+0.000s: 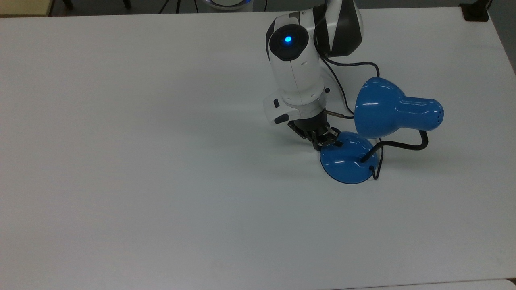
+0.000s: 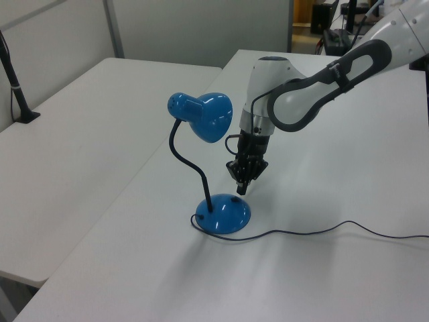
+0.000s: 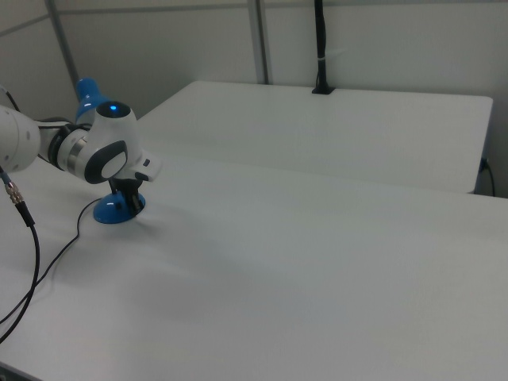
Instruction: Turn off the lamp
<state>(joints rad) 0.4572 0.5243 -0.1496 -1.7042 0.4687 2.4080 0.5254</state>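
The lamp point(image 2: 213, 149) appeared rigid and base-heavy; press its base switch point(image 1: 338, 143). The tool point(image 2: 240, 188) hovered above, fingers together.

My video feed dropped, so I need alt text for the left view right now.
The gripper hangs just above the lamp's round blue base, not touching it. The lamp stands upright on the white table, its cord trailing toward the left view's right.
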